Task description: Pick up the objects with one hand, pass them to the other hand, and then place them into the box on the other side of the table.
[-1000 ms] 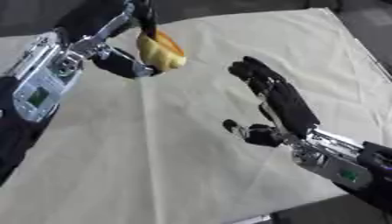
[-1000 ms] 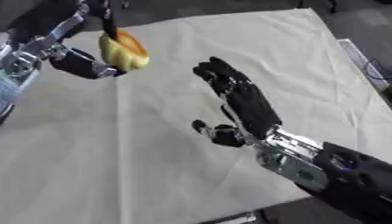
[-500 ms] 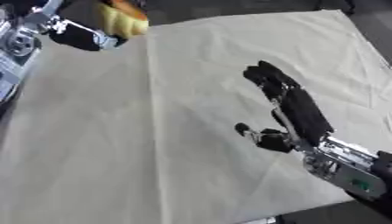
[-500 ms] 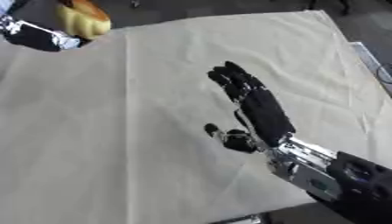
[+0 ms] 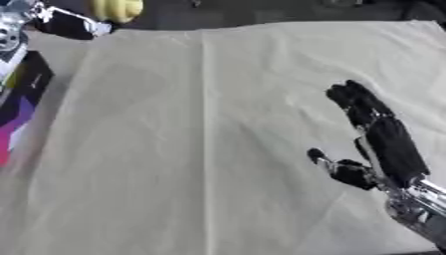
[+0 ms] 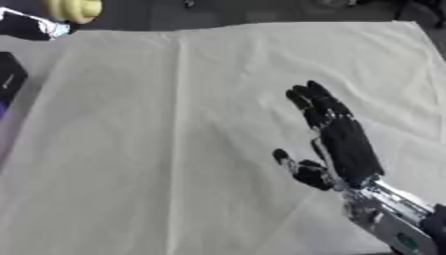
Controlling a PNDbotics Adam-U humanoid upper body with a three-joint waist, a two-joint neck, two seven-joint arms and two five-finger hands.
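A yellow, rounded object (image 5: 116,9) shows at the top left edge, past the far border of the cloth. My left hand (image 5: 68,26) is beside it in the top left corner, fingers curled on it; most of the hand is cut off by the edge. A black box with purple and pink sides (image 5: 21,103) lies along the left edge, below that hand. My right hand (image 6: 341,144) hovers open over the right part of the table, fingers straight and pointing away, thumb out to the left, holding nothing.
A cream cloth (image 5: 200,149) with a lengthwise fold covers the table. Its far edge meets a dark floor (image 6: 261,12) at the top. A crease in the cloth runs beside the box.
My left hand has carried the yellow object up and to the left, off the cloth. The camera has turned, bringing the box into view. My right hand has stayed open.
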